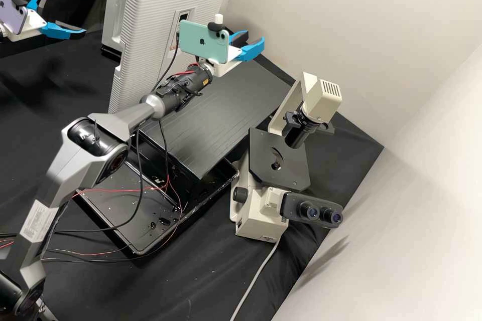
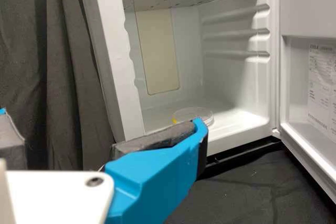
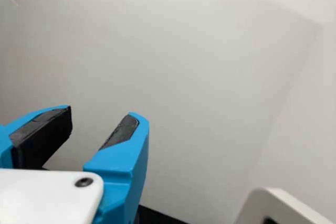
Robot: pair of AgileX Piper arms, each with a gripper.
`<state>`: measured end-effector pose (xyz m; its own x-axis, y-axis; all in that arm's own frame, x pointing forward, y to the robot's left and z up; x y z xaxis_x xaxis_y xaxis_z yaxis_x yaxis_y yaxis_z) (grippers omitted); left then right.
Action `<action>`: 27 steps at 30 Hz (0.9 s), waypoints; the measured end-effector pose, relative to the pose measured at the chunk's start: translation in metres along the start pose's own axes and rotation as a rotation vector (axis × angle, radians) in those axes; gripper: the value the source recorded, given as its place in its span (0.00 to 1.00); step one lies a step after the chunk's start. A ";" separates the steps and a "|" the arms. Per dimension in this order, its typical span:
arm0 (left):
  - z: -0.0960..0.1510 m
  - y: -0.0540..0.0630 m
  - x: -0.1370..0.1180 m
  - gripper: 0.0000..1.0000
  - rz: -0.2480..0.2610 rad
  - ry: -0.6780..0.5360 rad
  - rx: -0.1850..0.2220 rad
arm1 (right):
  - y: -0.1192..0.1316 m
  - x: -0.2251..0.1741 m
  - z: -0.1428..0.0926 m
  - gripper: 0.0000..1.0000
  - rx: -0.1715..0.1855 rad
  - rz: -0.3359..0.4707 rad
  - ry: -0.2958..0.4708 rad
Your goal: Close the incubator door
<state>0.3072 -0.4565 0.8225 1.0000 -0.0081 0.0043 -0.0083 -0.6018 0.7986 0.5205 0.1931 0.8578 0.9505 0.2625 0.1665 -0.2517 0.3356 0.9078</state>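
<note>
"Incubator door [image 1: 145, 50]: wide open from the cabinet [image 2: 107, 40]. How does it lie to us?"

"Upright in the high view, long axis running top to bottom. Ribbed outer face towards our right gripper [image 3: 104, 114], inner side towards our left gripper [image 1: 66, 12]."

"Which is nearer that outer face?"

"Right, just beside it. Its fingers are apart, nothing between them, aimed away from the door. Whether the wrist touches, we can't quite judge at this slant. Left is by the cabinet's open side, fingers spread wide, holding nothing."

"Our next move?"

"Bring the right fingers round onto the outer face, near the free edge, and push towards the cabinet. Left should clear the sweep first, or we risk trapping it."

"Anything smaller?"

"Round clear dish [image 2: 194, 114] on the cabinet floor. A slam could jog it, we reckon."
</note>
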 end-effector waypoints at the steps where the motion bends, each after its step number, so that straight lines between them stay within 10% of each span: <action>1: 0.000 0.000 0.000 1.00 0.000 0.000 0.000 | 0.000 0.002 -0.002 0.00 0.003 0.003 0.006; 27: 0.000 0.000 0.000 1.00 0.000 0.000 0.000 | -0.007 0.037 -0.053 0.00 -0.081 -0.031 0.113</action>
<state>0.3072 -0.4565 0.8225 1.0000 -0.0081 0.0043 -0.0083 -0.6018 0.7986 0.5474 0.2488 0.8369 0.9324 0.3498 0.0905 -0.2410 0.4154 0.8771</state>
